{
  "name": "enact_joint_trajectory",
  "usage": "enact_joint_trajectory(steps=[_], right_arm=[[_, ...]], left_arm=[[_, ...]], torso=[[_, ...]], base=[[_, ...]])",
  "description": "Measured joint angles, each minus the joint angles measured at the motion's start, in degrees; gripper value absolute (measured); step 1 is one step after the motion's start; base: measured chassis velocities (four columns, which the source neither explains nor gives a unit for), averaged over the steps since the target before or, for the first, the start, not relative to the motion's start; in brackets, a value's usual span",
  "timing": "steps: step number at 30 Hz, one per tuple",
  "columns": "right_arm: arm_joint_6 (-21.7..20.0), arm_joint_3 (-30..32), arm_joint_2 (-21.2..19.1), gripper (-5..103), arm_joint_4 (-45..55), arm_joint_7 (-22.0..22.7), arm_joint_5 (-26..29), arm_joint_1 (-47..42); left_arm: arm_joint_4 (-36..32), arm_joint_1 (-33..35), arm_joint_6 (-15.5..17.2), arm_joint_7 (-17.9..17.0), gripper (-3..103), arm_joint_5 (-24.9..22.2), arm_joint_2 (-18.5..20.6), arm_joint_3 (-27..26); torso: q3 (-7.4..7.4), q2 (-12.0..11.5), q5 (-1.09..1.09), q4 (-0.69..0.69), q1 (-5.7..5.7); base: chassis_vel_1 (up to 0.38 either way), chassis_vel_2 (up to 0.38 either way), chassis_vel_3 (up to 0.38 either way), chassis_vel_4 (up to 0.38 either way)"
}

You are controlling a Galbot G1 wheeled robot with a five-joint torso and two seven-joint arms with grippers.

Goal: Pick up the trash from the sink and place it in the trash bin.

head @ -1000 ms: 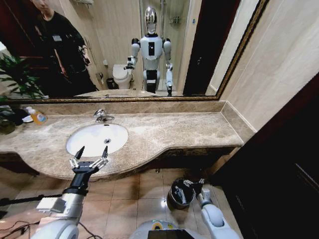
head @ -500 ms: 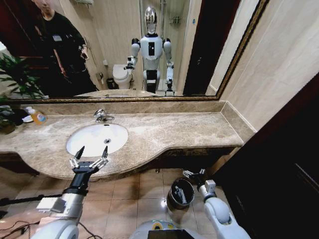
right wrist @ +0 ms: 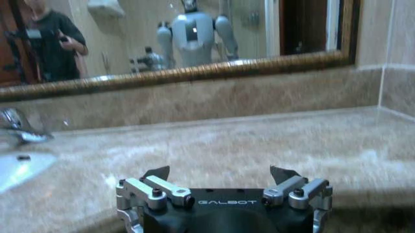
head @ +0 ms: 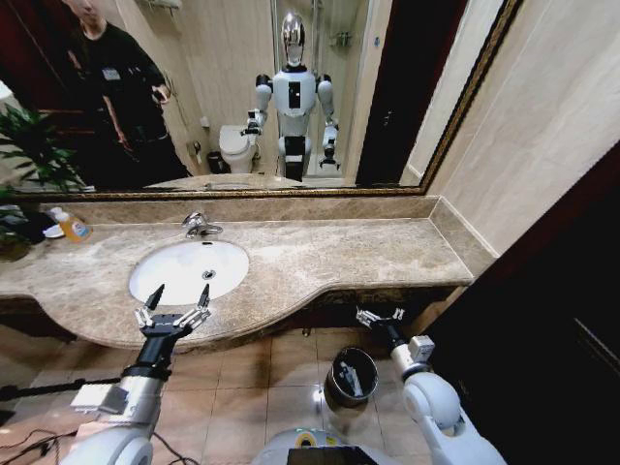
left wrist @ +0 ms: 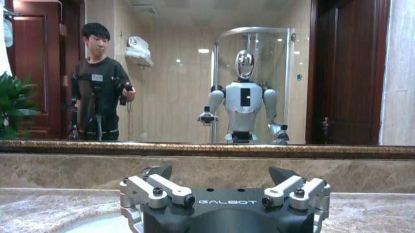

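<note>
- the right gripper (head: 379, 315) has lifted from over the trash bin (head: 351, 374) to the surface edge, jaws spread and empty.
- white trash (head: 355, 381) lies in the bin; the sink (head: 188, 270) looks bare.
- left gripper (head: 175, 308) waits wide open and empty at the sink's near rim.

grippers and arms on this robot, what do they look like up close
Both arms have glossy white rounded shells that end in black wrist sections. The left gripper and right gripper match: a black block body printed GALBOT in white, silver metal linkage bars joined by dark bolts, and dark pointed fingertips. A white box-like part sits on the left forearm.
</note>
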Motion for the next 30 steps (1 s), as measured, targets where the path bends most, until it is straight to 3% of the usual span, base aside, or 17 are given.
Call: enact_joint_trajectory(steps=[18, 30], right_arm=[[-1.7, 2.1, -0.4, 100, 7.0, 1.9, -2.7, 1.6], [-4.1, 9.5, -3.0, 100, 10.1, 1.0, 3.7, -1.0]], left_arm=[[0.0, 0.0, 0.0, 0.0, 100, 0.0, 0.0, 0.0], [0.0, 0.0, 0.0, 0.0, 100, 0.0, 0.0, 0.0]], torso=[[0.00, 0.0, 0.00, 0.00, 0.00], [0.00, 0.0, 0.00, 0.00, 0.00]], base=[[0.000, 0.000, 0.000, 0.000], [0.000, 0.000, 0.000, 0.000]])
